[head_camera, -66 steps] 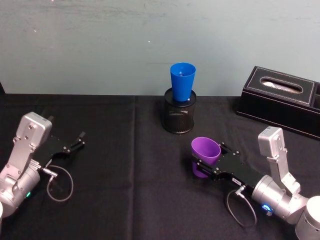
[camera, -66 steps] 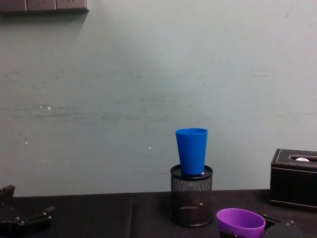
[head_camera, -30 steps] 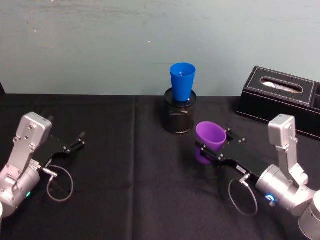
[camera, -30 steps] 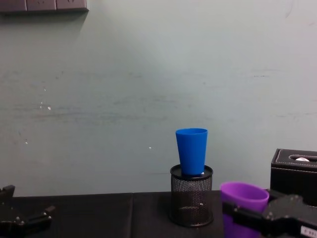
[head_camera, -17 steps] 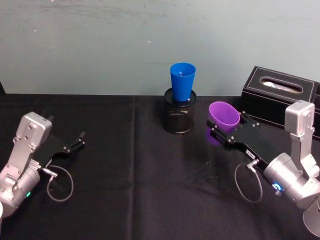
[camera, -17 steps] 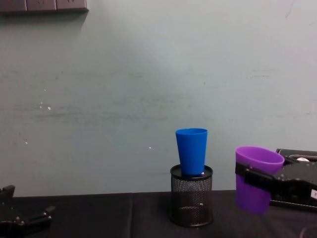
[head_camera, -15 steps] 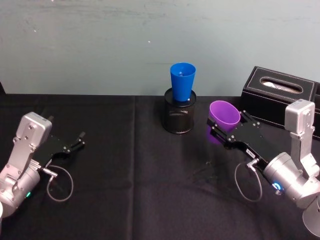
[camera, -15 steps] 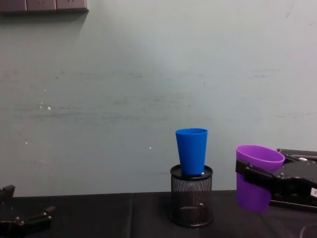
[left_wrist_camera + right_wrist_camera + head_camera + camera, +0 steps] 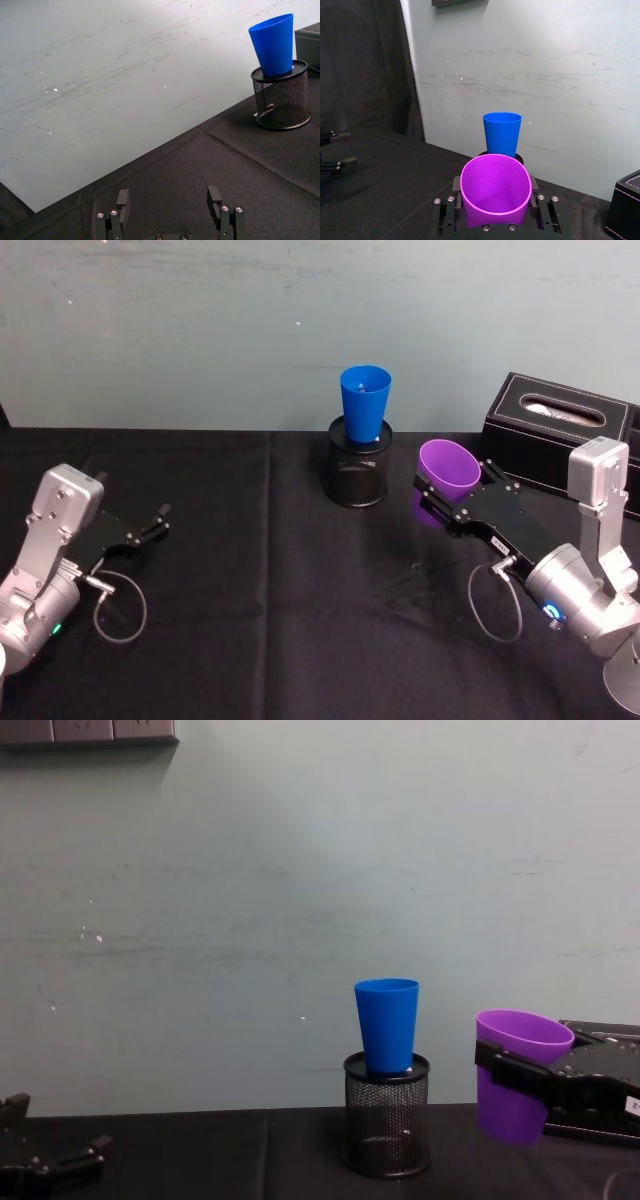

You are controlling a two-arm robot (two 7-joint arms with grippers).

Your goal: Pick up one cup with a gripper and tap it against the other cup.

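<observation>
Purple cup [image 9: 447, 468] now higher, nearer blue cup [image 9: 364, 400], apart; right hand [image 9: 455, 486] clamps it; left hand [image 9: 154, 524] wide.

Table [image 9: 300, 620] covered in black cloth, with a seam running front to back, left of centre. Standing on it: black mesh pen holder [image 9: 358, 480] at back middle; black tissue box [image 9: 560, 448] at back right, apart from the holder.

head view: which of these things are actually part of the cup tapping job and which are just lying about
Part of the job:
- purple cup, gripped by the right gripper
- blue cup, standing on top of the mesh pen holder

Just lying about:
- mesh pen holder, which only props up the blue cup
- black tissue box at the back right
- left gripper, idle and open on the left
</observation>
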